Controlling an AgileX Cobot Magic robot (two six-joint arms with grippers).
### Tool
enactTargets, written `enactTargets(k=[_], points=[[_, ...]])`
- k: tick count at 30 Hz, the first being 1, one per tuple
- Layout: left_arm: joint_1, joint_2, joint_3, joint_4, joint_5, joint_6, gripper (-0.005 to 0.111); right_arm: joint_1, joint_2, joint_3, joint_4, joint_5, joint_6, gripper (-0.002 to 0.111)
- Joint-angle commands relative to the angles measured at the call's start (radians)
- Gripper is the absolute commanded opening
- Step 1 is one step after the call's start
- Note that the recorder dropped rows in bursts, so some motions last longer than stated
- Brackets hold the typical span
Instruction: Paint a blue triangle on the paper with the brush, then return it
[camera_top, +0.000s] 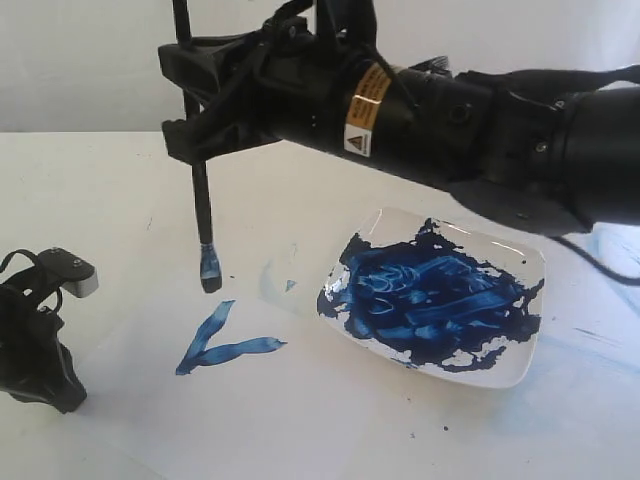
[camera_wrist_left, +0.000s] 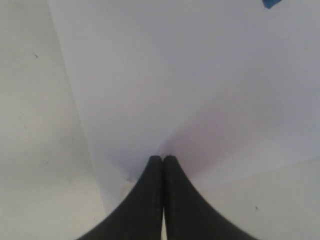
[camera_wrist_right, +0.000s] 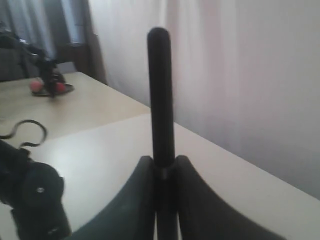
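Note:
The brush (camera_top: 202, 215) hangs upright over the paper (camera_top: 300, 410). Its blue-stained tip (camera_top: 210, 270) is just above the sheet, beyond the painted strokes. My right gripper (camera_top: 186, 98) reaches in from the right and is shut on the black handle (camera_wrist_right: 160, 90), fingertips (camera_wrist_right: 145, 167) pressed to it on both sides. Of the blue triangle (camera_top: 222, 342), two streaky dark-blue strokes show, joined in a V. My left gripper (camera_top: 60, 395) rests at the paper's left edge. Its jaws are shut and empty (camera_wrist_left: 163, 159) and touch the sheet (camera_wrist_left: 200, 75).
A white square dish (camera_top: 525, 365) smeared with dark-blue paint sits on the paper's right side, under the right arm. Pale blue stains (camera_top: 272, 278) mark the table right of the dish. A dark arm base (camera_wrist_right: 30, 200) and a cable (camera_wrist_right: 25, 127) show in the right wrist view.

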Motion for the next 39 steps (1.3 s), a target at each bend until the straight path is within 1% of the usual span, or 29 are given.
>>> enactTargets(k=[1, 5, 8, 13, 16, 20, 23, 29, 32, 35, 39], points=[[-0.006, 0.002, 0.012, -0.007, 0.031, 0.002, 0.0, -0.12, 0.045, 0.0, -0.223, -0.23, 0.244, 0.0], [-0.006, 0.002, 0.012, -0.007, 0.031, 0.002, 0.0, -0.169, 0.079, 0.0, -0.207, -0.232, 0.256, 0.0], [-0.006, 0.002, 0.012, -0.007, 0.031, 0.002, 0.0, -0.169, 0.114, 0.0, -0.2, -0.232, 0.243, 0.0], [-0.006, 0.002, 0.012, -0.007, 0.031, 0.002, 0.0, -0.167, 0.17, 0.0, -0.176, -0.254, 0.147, 0.0], [-0.006, 0.002, 0.012, -0.007, 0.035, 0.002, 0.0, -0.167, 0.198, 0.0, -0.127, -0.284, 0.115, 0.0], [-0.006, 0.002, 0.012, -0.007, 0.035, 0.002, 0.0, -0.167, 0.22, 0.0, -0.061, -0.299, 0.013, 0.0], [-0.006, 0.002, 0.012, -0.007, 0.035, 0.002, 0.0, -0.167, 0.23, 0.0, -0.006, -0.317, -0.029, 0.0], [-0.006, 0.002, 0.012, -0.007, 0.037, 0.002, 0.0, -0.167, 0.285, -0.002, 0.032, -0.34, -0.033, 0.0], [-0.006, 0.002, 0.012, -0.007, 0.037, 0.002, 0.0, -0.167, 0.295, -0.002, 0.044, -0.351, -0.108, 0.0], [-0.006, 0.002, 0.012, -0.007, 0.037, 0.002, 0.0, -0.167, 0.3, -0.002, 0.078, -0.38, -0.108, 0.0], [-0.006, 0.002, 0.012, -0.007, 0.037, 0.002, 0.0, -0.167, 0.323, -0.002, 0.077, -0.384, -0.108, 0.0]])
